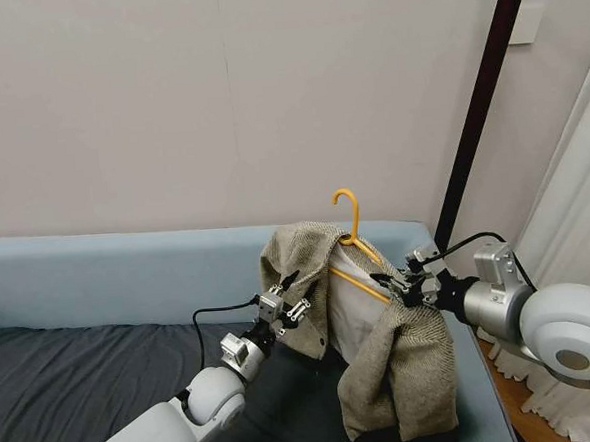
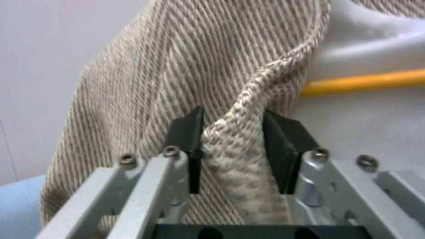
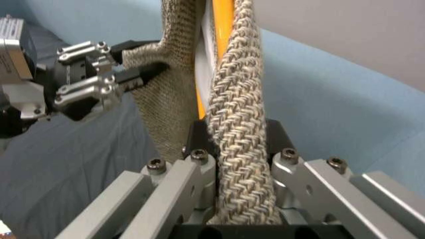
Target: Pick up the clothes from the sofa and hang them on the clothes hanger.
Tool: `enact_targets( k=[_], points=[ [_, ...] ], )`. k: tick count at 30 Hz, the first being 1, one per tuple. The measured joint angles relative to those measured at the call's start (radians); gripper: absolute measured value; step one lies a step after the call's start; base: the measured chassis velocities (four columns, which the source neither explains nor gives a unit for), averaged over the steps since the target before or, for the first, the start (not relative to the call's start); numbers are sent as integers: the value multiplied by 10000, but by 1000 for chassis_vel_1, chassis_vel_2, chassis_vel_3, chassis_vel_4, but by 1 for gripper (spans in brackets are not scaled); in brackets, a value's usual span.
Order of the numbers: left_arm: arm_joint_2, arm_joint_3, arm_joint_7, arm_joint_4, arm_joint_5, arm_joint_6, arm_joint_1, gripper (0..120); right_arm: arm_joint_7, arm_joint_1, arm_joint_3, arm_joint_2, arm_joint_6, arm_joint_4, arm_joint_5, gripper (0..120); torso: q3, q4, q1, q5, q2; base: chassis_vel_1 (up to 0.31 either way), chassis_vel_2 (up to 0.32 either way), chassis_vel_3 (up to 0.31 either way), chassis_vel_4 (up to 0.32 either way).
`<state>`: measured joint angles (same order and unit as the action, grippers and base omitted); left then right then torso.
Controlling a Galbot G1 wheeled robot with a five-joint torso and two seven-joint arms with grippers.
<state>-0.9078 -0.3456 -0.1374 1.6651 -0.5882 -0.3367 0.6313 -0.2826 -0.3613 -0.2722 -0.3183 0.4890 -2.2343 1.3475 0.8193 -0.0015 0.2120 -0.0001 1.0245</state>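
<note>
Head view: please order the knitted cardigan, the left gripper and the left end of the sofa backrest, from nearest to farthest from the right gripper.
From the right gripper:
1. Knitted cardigan: held in its jaws, touching.
2. Left gripper: across the garment, pinching its other edge.
3. Left end of the sofa backrest: far on the robot's left.

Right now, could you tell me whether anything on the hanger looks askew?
Yes: the hanger tilts, its bar sloping down toward the right gripper, and the cardigan sits lopsided, bunched by the left gripper and drooping long on the right.
</note>
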Motion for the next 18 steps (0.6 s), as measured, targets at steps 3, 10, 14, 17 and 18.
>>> enact_targets(
  k=[3,10,14,17,18],
  points=[
    [-1,103,-86,51,-10,-11,-121,19,0,3,-77,3,34,-6,-119,10,0,0,0,0,0,0,0,0,0],
    [343,317,-208,406,-313,24,-585,3,-44,7,-159,-46,93,84,-273,10,0,-1,0,0,0,0,0,0,0],
    [570,451,-239,638,-575,53,-805,3,-96,70,-177,-118,142,274,-270,10,0,-1,0,-1,0,0,0,0,0],
    [694,652,-308,813,-738,116,-910,3,-119,85,-200,-180,173,421,-273,10,0,0,0,-1,0,0,0,0,0],
    [741,738,-356,874,-823,164,-968,3,-120,87,-214,-196,179,471,-275,10,0,0,0,0,0,0,0,0,0]
  ],
)
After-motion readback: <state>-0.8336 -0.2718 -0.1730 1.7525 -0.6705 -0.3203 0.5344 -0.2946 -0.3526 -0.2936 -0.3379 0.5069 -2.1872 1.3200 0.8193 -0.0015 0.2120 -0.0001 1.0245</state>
